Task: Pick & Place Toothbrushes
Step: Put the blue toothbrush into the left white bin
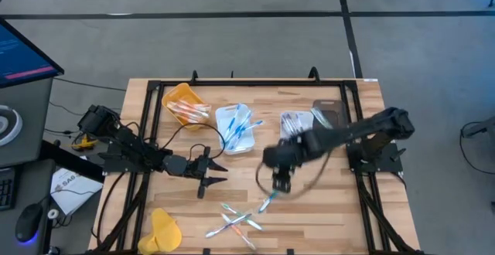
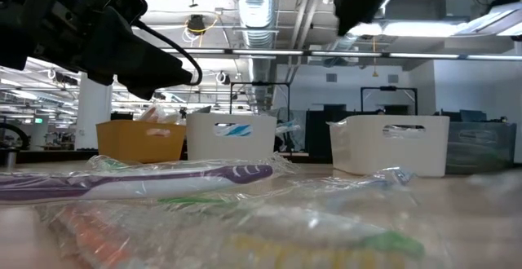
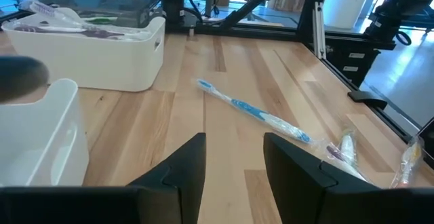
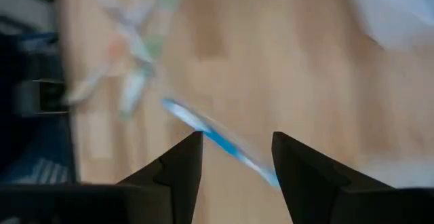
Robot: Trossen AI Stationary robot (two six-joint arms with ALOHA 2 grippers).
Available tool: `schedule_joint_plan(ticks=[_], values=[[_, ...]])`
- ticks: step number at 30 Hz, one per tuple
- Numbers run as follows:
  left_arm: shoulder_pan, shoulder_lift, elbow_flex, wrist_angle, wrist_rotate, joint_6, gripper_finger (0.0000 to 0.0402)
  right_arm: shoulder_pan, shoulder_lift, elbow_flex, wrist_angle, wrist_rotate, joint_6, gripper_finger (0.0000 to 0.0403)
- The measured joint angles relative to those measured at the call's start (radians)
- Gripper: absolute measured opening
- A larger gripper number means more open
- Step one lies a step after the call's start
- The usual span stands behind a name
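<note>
A blue-and-white toothbrush [image 1: 267, 202] lies flat on the wooden table, apart from a loose pile of wrapped toothbrushes [image 1: 236, 221] near the front edge. My right gripper [image 1: 280, 181] hangs above it, pointing steeply down. In the right wrist view the right gripper [image 4: 237, 137] is open and the toothbrush [image 4: 215, 138] lies on the table below it. My left gripper [image 1: 210, 171] waits open, low over the table left of centre. In the left wrist view the left gripper [image 3: 234, 139] faces the same toothbrush [image 3: 254, 112].
At the back stand a yellow tray [image 1: 186, 104], a white tray [image 1: 236, 127] with toothbrushes in it, another white tray [image 1: 294, 122] and a dark tray [image 1: 329, 114]. A yellow object [image 1: 162, 230] lies at the near left corner. Bare wood lies between the grippers.
</note>
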Motion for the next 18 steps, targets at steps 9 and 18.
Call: schedule_joint_plan(ticks=[9,18], values=[[0.008,0.000,-0.006,0.009,0.000,0.007,0.0140,0.197,0.188,-0.001,0.020,0.173,-0.454,0.0153],[0.008,0.000,-0.012,0.007,0.000,0.007,0.0140,0.202,0.413,0.001,0.022,0.197,-0.593,0.0118]])
